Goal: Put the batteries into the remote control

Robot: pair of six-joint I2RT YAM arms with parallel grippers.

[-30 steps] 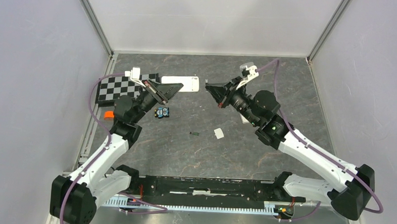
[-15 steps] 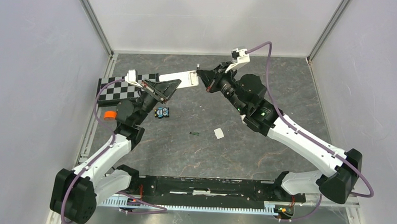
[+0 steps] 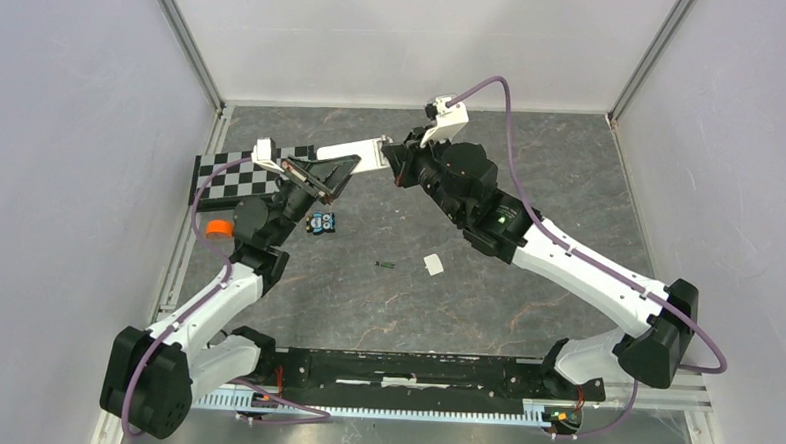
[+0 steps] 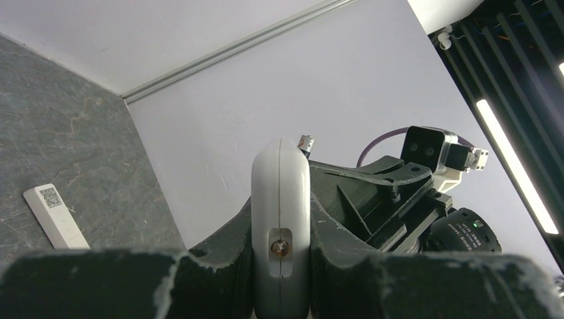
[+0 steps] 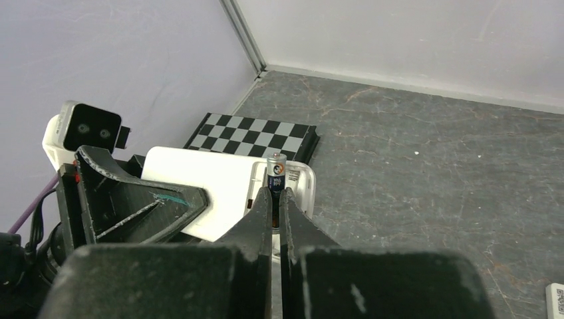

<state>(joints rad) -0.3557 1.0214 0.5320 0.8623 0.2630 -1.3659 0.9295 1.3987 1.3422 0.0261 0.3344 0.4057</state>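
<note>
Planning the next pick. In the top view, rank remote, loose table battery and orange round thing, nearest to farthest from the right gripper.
From the right gripper:
1. remote, at its tips.
2. loose battery, lying mid-scene on the table.
3. orange round thing, at the far left edge.

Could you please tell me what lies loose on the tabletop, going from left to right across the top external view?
checkerboard -> small blue-and-black object -> slim dark battery -> small white piece. The orange item at the left overlaps the checkerboard's span, so it is left out.
</note>
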